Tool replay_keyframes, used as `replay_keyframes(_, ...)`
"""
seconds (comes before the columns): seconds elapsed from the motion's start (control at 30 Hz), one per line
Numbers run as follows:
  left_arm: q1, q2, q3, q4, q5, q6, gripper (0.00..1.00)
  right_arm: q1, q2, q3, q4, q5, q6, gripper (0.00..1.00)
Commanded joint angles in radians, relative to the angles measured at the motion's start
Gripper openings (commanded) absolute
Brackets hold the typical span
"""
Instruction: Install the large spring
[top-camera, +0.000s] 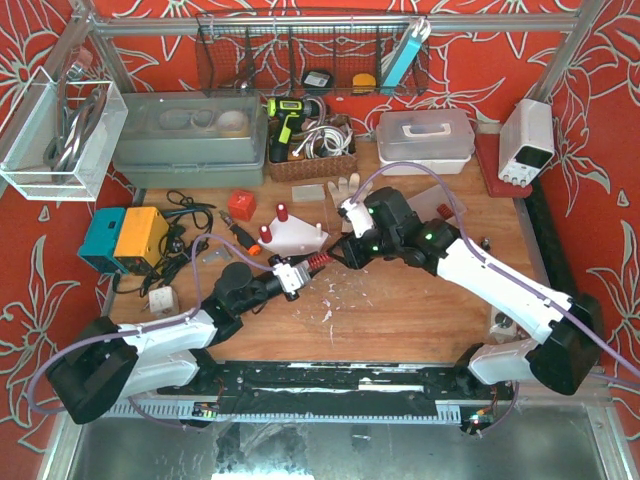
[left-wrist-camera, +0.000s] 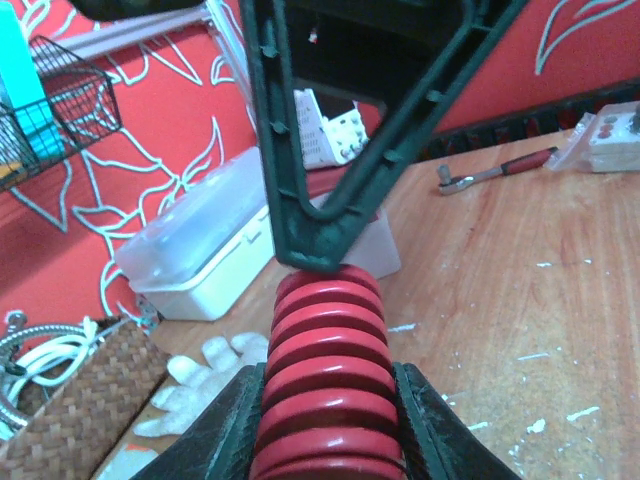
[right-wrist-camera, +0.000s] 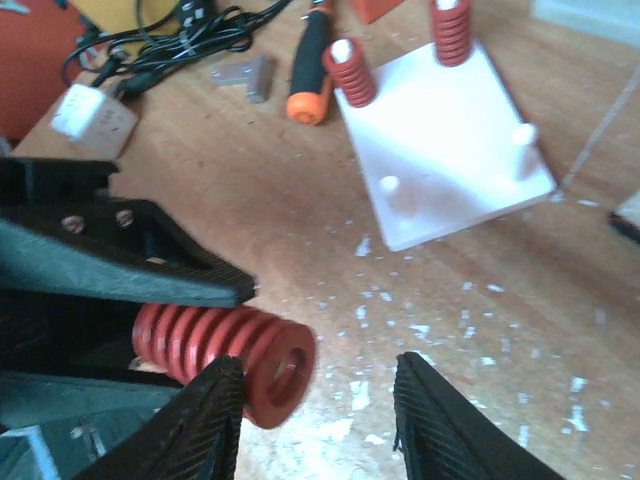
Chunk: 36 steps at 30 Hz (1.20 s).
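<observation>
The large spring (top-camera: 315, 263) is a thick red coil held level above the table, and my left gripper (top-camera: 296, 274) is shut on it. In the left wrist view the large spring (left-wrist-camera: 328, 370) fills the space between my left gripper's (left-wrist-camera: 328, 440) dark fingers. My right gripper (right-wrist-camera: 315, 400) is open. The spring's free end (right-wrist-camera: 278, 372) lies just inside its left finger (right-wrist-camera: 205, 420), well apart from the right finger. Behind stands the white peg plate (right-wrist-camera: 450, 150) with two small red springs (right-wrist-camera: 350, 72) on pegs and two bare pegs (right-wrist-camera: 390, 185).
An orange-handled screwdriver (right-wrist-camera: 310, 70) and a tangle of black cables (top-camera: 185, 215) lie left of the plate. A red cube (top-camera: 241, 205), a blue and yellow box (top-camera: 125, 238), a wicker basket (top-camera: 310, 160) and a white lidded box (top-camera: 425, 140) stand farther back. A ratchet (left-wrist-camera: 495, 170) lies at the right.
</observation>
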Motion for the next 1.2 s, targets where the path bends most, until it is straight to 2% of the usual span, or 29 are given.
replay_keyframes(0.0,-0.007,0.000,0.051,-0.005,-0.009,-0.031,0.00,-0.041,-0.020,0.035,-0.059,0.142,-0.087,0.45)
replay_keyframes(0.13,-0.007,0.019,0.062,-0.013,0.013,-0.067,0.00,-0.040,-0.016,0.060,-0.096,0.196,-0.141,0.46)
replay_keyframes(0.43,-0.008,0.031,0.098,-0.095,0.012,-0.100,0.00,-0.039,0.004,0.014,0.040,0.009,-0.104,0.45)
replay_keyframes(1.0,-0.009,0.006,0.135,-0.170,0.003,-0.160,0.00,-0.039,0.109,-0.054,-0.021,0.086,-0.119,0.44)
replay_keyframes(1.07,-0.008,0.010,0.166,-0.239,-0.026,-0.176,0.00,-0.039,0.106,-0.042,-0.039,0.136,-0.115,0.44)
replay_keyframes(1.17,-0.007,0.000,0.230,-0.416,-0.096,-0.223,0.00,-0.040,0.078,-0.015,-0.085,0.317,-0.095,0.46)
